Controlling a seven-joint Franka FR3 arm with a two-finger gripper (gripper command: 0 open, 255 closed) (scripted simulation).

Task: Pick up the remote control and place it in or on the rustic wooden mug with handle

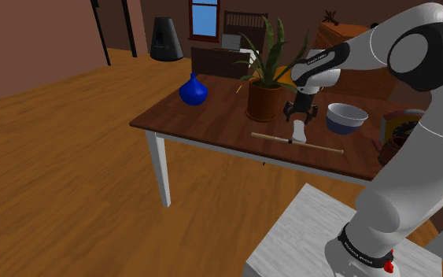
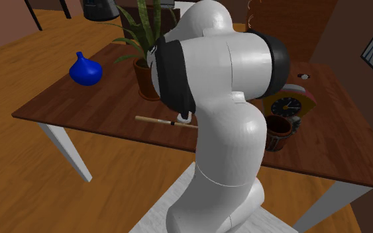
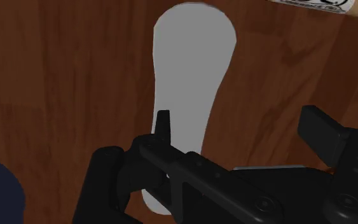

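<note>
The remote control (image 1: 298, 131) is a plain pale grey, elongated slab lying flat on the dark wooden table (image 1: 212, 118), just behind a thin wooden stick (image 1: 297, 142). My gripper (image 1: 300, 112) hangs close above it, open. In the wrist view the remote (image 3: 190, 76) stretches away from the gripper (image 3: 241, 124); the left fingertip (image 3: 163, 126) overlaps its edge and the right one stands well off to the side. The brown mug (image 2: 279, 127) stands by a clock (image 2: 289, 104) near the table's front edge, on the arm's far side from the remote.
A potted plant (image 1: 265, 94) stands close beside the gripper on the shoulder view's left, and a blue-and-white bowl (image 1: 346, 117) on its right. A blue vase (image 1: 193, 91) sits farther left. The stand (image 1: 314, 236) is below the table's front edge.
</note>
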